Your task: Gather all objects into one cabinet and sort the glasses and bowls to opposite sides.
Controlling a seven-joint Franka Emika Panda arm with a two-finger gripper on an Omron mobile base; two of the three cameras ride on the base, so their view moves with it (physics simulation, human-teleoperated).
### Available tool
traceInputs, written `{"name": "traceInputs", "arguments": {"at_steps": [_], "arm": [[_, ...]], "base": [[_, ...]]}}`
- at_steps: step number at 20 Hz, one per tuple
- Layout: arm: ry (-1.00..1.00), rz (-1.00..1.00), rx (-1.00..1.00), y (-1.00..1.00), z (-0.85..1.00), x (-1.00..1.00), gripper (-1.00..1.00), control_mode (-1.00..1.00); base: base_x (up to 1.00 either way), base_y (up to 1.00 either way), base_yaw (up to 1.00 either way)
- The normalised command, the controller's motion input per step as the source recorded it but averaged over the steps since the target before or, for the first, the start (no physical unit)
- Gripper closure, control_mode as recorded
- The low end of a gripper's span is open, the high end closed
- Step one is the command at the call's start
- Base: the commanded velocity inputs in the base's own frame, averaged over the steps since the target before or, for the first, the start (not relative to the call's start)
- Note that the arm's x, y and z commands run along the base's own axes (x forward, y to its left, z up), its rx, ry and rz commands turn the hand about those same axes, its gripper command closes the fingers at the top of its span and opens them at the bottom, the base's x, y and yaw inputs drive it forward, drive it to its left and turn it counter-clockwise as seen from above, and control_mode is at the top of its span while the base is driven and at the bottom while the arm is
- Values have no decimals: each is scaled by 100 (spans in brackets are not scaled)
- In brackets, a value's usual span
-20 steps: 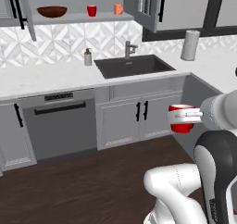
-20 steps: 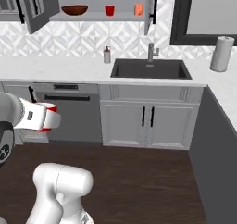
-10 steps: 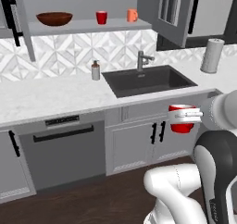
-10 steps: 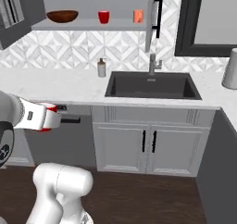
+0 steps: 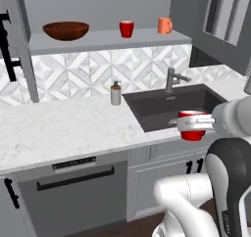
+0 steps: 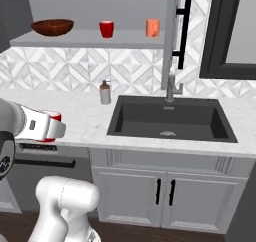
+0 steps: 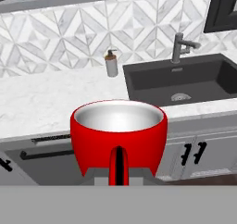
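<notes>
Sink (image 5: 171, 106) ahead; gripper (image 5: 196, 124) level, clamped on red cup (image 5: 192, 126).

Pale grey cabinet shelf (image 5: 103, 39) across the top of the left base view, carrying a wide dark brown bowl (image 5: 65, 30) at upper left, a small red cup (image 5: 126, 29) near the middle and an orange mug (image 5: 164, 25) to its right, all apart. Below, white marble counter (image 5: 59, 130) across the middle, with a soap dispenser (image 5: 115, 93) upright beside a dark sink (image 5: 171, 105) and its faucet (image 5: 172, 79).
</notes>
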Motion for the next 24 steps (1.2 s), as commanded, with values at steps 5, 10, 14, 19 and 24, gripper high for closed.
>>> {"name": "traceInputs", "arguments": {"at_steps": [5,10,14,19,24], "arm": [[0,0,0,0,0,0,100,100],[0,0,0,0,0,0,100,100],[0,0,0,0,0,0,100,100],[0,0,0,0,0,0,100,100],[-9,-1,0,-1,52,10,100,-100]], "base": [[100,-1,8],[87,-7,4],[40,0,1],[1,0,0],[1,0,0]]}}
